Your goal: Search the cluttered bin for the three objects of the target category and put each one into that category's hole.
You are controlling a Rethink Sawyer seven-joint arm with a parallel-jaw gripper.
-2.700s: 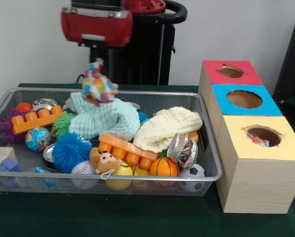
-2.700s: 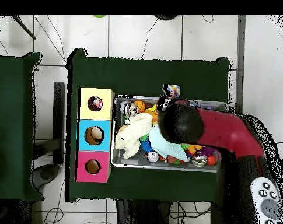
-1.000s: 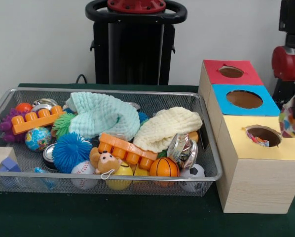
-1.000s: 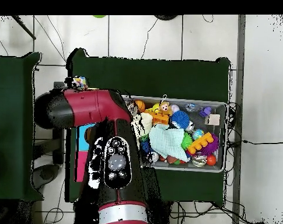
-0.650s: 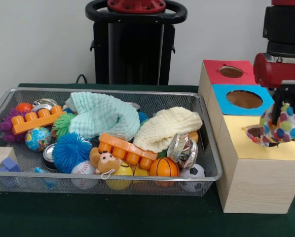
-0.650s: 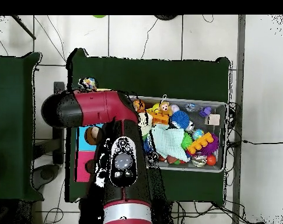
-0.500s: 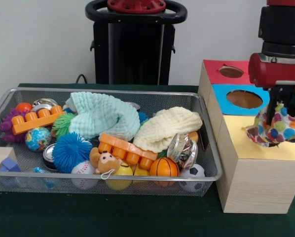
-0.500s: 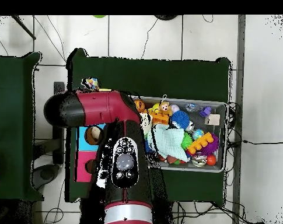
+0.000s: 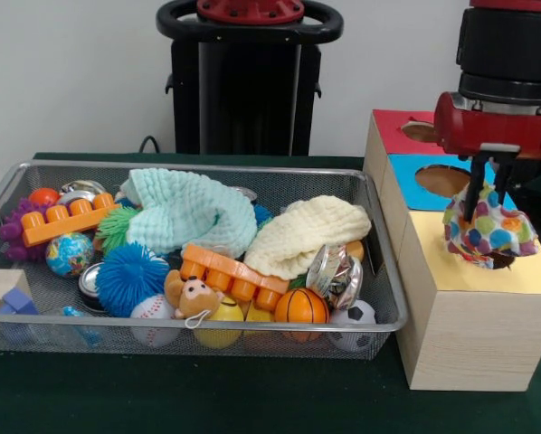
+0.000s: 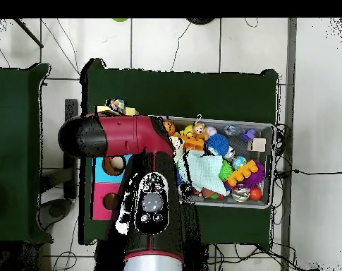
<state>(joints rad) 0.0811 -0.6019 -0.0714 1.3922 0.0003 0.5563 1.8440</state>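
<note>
At left, wire bin [image 9: 198,336] crowded with balls, blocks and two folded cloths [image 9: 252,226], seemingly to be searched yet. At right, over the yellow box [image 9: 474,298] (hole hidden beneath), hand [image 9: 477,210] pinching a spotted fabric bundle [image 9: 481,235], not yet dropped in. Blue and red boxes behind.

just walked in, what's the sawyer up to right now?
It is sorting items out of the wire mesh bin into the three-hole box. Right now the pincer is shut on a multicolored polka-dot cloth and holds it over the hole in the yellow box section, with the cloth's lower edge at the opening. The blue and red sections sit behind it. The bin is still full of clutter: a mint cloth, a cream cloth, balls, and orange blocks.
</note>
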